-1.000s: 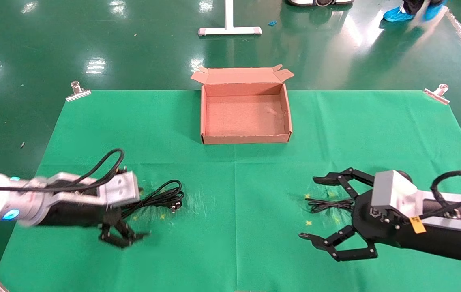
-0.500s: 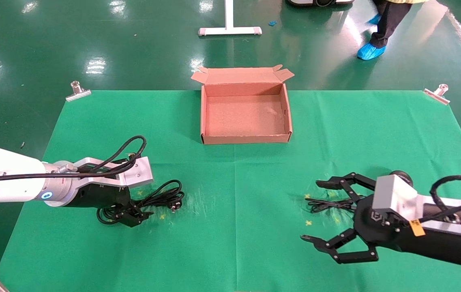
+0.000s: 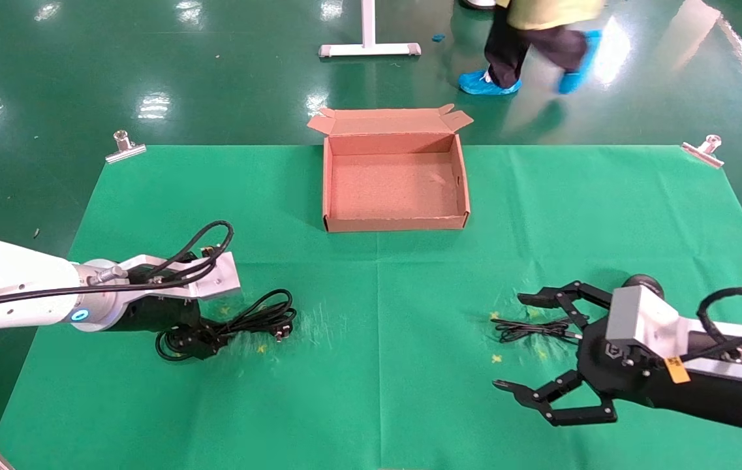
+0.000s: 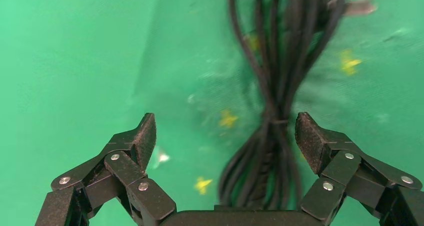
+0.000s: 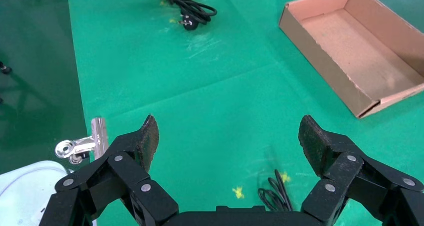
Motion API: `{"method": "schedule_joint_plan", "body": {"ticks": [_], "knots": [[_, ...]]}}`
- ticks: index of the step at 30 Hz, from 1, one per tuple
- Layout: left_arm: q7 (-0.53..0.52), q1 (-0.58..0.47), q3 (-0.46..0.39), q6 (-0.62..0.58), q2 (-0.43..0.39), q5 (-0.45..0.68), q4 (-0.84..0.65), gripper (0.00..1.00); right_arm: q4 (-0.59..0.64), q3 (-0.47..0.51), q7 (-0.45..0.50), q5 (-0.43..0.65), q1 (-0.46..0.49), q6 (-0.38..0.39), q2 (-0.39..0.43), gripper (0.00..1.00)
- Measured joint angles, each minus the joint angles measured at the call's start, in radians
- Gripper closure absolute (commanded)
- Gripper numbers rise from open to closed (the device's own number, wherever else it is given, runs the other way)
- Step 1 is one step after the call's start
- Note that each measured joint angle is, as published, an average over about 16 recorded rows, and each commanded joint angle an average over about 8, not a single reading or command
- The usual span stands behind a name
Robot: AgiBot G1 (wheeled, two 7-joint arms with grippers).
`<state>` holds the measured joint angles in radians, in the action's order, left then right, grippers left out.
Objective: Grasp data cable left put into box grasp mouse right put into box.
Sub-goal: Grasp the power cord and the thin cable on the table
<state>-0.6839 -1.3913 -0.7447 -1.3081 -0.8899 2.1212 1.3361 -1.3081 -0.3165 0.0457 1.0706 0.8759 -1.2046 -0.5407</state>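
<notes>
Straddling the data cable [image 4: 272, 75] with your spread left gripper [image 4: 225, 136], nothing is boxed; box [image 3: 394, 224] at twelve o'clock sits empty.

data cable [image 3: 247, 321]: coiled, on cloth | box [image 3: 395, 224]: open, empty

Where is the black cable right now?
In the head view, the data cable lies on the green cloth at the robot's left, under the open left gripper.

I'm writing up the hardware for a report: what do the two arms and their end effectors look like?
The left arm is white with a blue light and looped black cable; the right arm is black with a yellow tag. Each has a silver wrist block. Left end effector and right end effector have black linked fingers with rivets.
</notes>
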Motion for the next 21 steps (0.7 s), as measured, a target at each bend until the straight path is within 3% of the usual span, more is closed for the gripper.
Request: {"method": "schedule_joint_plan", "body": {"ticks": [9, 21], "knots": [[-0.018, 0.000, 0.000, -0.001, -0.002, 0.011, 0.002, 0.00, 0.005, -0.020, 0.015, 0.059, 0.006, 0.022, 0.003, 0.00], [-0.018, -0.002, -0.001, -0.005, -0.002, 0.010, 0.002, 0.00, 0.095, -0.126, 0.119, 0.325, 0.123, 0.089, -0.073, 0.00]]}}
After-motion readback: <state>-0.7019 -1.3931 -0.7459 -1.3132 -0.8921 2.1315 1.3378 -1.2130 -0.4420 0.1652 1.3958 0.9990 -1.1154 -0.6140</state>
